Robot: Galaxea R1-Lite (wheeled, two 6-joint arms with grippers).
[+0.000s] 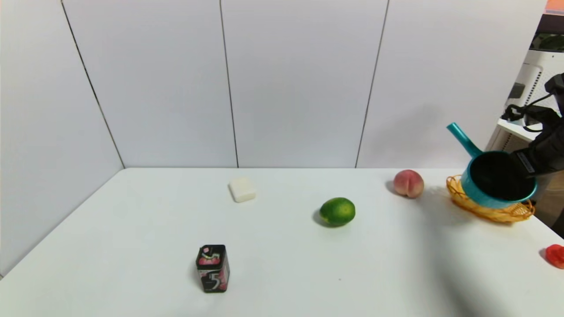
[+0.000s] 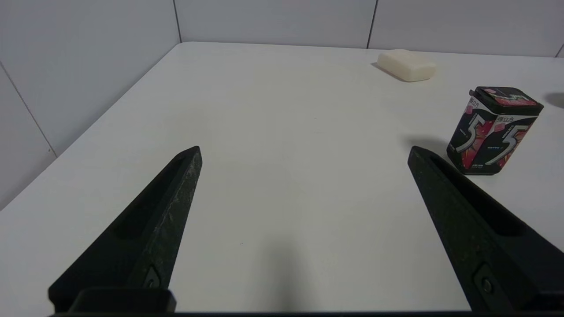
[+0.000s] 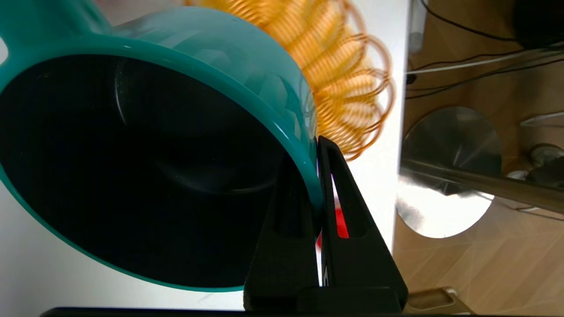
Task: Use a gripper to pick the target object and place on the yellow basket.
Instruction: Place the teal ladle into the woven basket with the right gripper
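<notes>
The teal saucepan (image 1: pixel 498 180) hangs tilted over the yellow basket (image 1: pixel 493 210) at the table's far right, its handle pointing up and to the left. My right gripper (image 1: pixel 526 169) is shut on the pan's rim, one finger inside the dark bowl and one outside. In the right wrist view the teal saucepan (image 3: pixel 176 132) fills most of the picture, its rim pinched by the right gripper (image 3: pixel 315 149), with the yellow basket (image 3: pixel 343 88) just beyond it. My left gripper (image 2: pixel 304 152) stands open above bare table at the near left.
A peach (image 1: pixel 408 183) lies just left of the basket and a green lime (image 1: pixel 337 211) farther left. A white soap bar (image 1: pixel 242 189) and a black gum tin (image 1: pixel 213 268) stand on the left half. A red object (image 1: pixel 555 255) sits by the table's right edge.
</notes>
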